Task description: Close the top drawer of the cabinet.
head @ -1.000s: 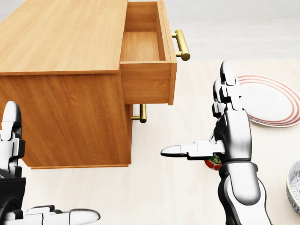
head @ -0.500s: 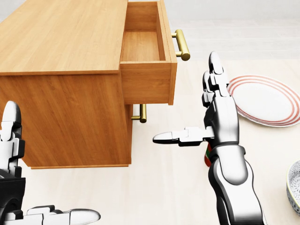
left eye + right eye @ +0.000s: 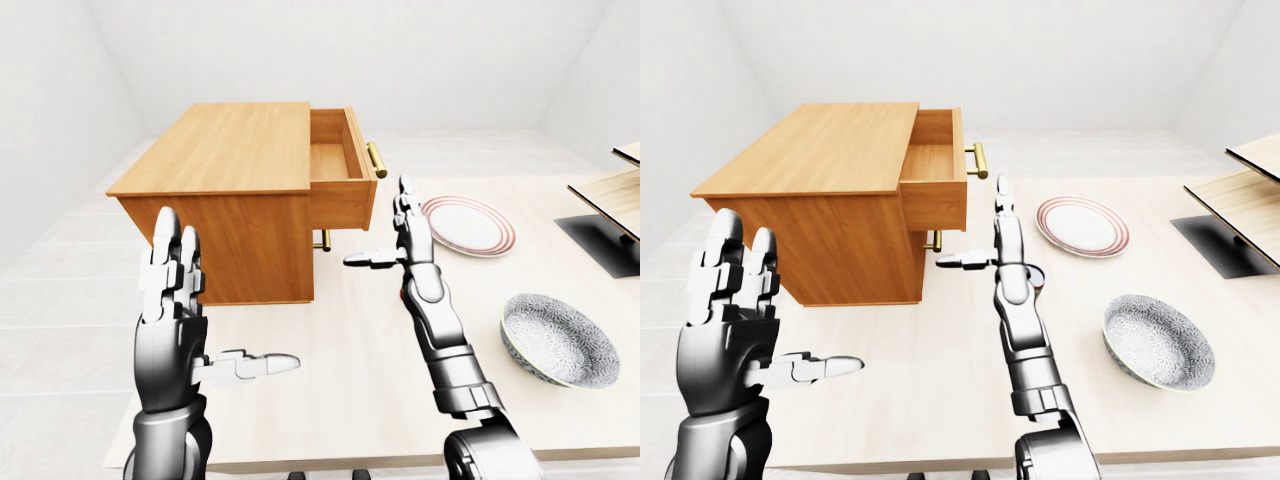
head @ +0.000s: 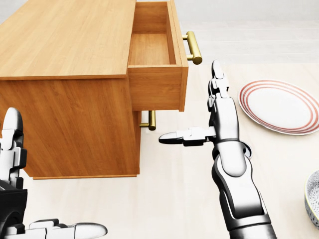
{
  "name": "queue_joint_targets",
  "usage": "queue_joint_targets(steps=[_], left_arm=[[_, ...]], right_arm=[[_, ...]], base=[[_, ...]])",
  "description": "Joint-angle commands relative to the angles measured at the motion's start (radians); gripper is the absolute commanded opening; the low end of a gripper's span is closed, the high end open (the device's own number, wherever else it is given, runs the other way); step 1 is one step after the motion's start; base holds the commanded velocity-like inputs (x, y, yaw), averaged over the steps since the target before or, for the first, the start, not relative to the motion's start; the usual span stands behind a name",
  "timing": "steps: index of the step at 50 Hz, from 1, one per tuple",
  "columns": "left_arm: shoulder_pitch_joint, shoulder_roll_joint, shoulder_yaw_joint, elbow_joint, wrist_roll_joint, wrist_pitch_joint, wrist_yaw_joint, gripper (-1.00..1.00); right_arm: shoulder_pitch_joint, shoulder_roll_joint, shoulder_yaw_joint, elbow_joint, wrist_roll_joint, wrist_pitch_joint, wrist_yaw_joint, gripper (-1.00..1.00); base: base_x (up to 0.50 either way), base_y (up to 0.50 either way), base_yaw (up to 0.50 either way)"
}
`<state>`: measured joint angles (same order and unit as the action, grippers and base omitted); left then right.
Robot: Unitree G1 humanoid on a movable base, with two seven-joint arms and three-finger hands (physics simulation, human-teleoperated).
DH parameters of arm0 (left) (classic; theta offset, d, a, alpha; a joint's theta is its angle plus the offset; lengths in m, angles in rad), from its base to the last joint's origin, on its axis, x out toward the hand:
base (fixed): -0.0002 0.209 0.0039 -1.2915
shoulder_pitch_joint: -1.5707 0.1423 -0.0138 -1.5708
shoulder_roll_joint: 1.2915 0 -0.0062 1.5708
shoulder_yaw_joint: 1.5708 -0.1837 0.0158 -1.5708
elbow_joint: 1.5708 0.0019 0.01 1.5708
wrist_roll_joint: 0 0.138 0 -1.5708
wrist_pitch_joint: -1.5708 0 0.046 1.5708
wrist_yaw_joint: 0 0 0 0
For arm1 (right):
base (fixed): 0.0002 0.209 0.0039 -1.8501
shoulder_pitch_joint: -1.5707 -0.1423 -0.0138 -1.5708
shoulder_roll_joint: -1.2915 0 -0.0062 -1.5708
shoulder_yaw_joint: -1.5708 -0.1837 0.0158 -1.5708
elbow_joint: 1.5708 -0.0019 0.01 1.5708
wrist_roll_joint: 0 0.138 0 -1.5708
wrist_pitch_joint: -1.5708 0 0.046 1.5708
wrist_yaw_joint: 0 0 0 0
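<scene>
top drawer (image 4: 152, 50) open — left hand (image 4: 12, 164) cropped.

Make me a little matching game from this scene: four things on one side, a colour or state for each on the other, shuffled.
Things:
1. top drawer
2. drawer handle
3. plate
4. right hand

States:
A. white with red rings
B. brass-coloured
C. fingers spread, holding nothing
D. pulled out, empty inside

Pairs: 1-D, 2-B, 3-A, 4-C
</scene>
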<state>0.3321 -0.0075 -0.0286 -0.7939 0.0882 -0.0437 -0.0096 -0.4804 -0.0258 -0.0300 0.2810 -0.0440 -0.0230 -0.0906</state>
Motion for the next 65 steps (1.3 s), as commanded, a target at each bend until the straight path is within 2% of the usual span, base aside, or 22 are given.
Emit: queue_joint_targets(steps=[1, 11, 14, 17, 20, 26, 28, 31, 34, 37, 41, 45, 52, 55, 65], left_arm=[[0.003, 0.0, 0.001, -0.003, -0.006, -0.005, -0.001, 1.0], [0.001, 0.001, 0.001, 0.001, -0.005, -0.009, -0.002, 1.0], [0.0, 0.0, 0.003, -0.001, -0.008, -0.005, -0.002, 1.0], [0.001, -0.001, 0.0, -0.003, -0.006, -0.005, -0.001, 1.0], [0.001, -0.001, 0.001, 0.002, -0.007, -0.01, -0.001, 1.0], [0.002, 0.0, 0.0, -0.001, -0.006, -0.008, 0.0, 1.0], [0.001, 0.0, 0.002, 0.007, -0.008, -0.016, -0.001, 1.0], [0.0, -0.001, 0.001, -0.002, -0.007, -0.006, 0.0, 1.0], [0.001, 0.001, 0.003, 0.004, -0.008, -0.012, -0.001, 1.0], [0.001, 0.0, 0.005, 0.008, -0.01, -0.018, -0.002, 1.0], [0.002, 0.0, 0.005, 0.005, -0.009, -0.015, -0.002, 1.0], [0.0, -0.001, 0.001, -0.006, -0.004, -0.001, -0.001, 1.0], [-0.004, 0.0, 0.002, 0.0, -0.003, 0.0, 0.0, 1.0], [-0.003, 0.001, 0.003, 0.005, -0.002, -0.004, -0.001, 1.0], [-0.001, -0.001, 0.002, 0.002, -0.001, -0.004, 0.0, 1.0]], right_arm=[[-0.081, -0.013, -0.011, 0.156, 0.008, -0.053, -0.019, 1.0], [-0.135, -0.014, -0.003, 0.218, -0.006, -0.064, -0.027, 1.0], [-0.145, -0.014, -0.003, 0.212, -0.006, -0.057, -0.026, 1.0], [-0.154, -0.014, -0.003, 0.198, -0.005, -0.037, -0.026, 1.0], [-0.157, -0.014, -0.001, 0.186, -0.006, -0.028, -0.026, 1.0], [-0.192, -0.02, -0.007, 0.231, -0.006, -0.04, -0.028, 1.0], [-0.195, -0.019, -0.005, 0.221, -0.007, -0.029, -0.028, 1.0], [-0.198, -0.016, -0.001, 0.215, -0.009, -0.023, -0.027, 1.0], [-0.221, -0.016, -0.001, 0.218, -0.011, -0.012, -0.027, 1.0], [-0.238, -0.015, -0.002, 0.236, -0.01, -0.017, -0.027, 1.0], [-0.253, -0.012, -0.003, 0.287, -0.006, -0.039, -0.026, 1.0], [-0.256, -0.003, 0.001, 0.309, 0.0, -0.049, -0.022, 1.0], [-0.257, 0.009, 0.002, 0.309, 0.018, -0.035, -0.005, 1.0], [-0.254, 0.014, 0.011, 0.325, 0.014, -0.049, -0.001, 1.0], [-0.29, 0.021, 0.009, 0.383, 0.013, -0.064, 0.0, 1.0]], base=[[0.0, 0.0, 0.0], [0.0, 0.0, 0.0], [0.0, 0.0, 0.0], [0.0, 0.0, 0.0], [0.0, 0.0, 0.0], [0.0, 0.0, 0.0], [0.0, 0.0, 0.0], [0.0, 0.0, 0.0], [0.0, 0.0, 0.0], [0.0, 0.0, 0.0], [0.0, 0.0, 0.0], [0.0, 0.0, 0.0], [0.0, 0.0, 0.0], [0.0, 0.0, 0.0], [0.0, 0.0, 0.0]])
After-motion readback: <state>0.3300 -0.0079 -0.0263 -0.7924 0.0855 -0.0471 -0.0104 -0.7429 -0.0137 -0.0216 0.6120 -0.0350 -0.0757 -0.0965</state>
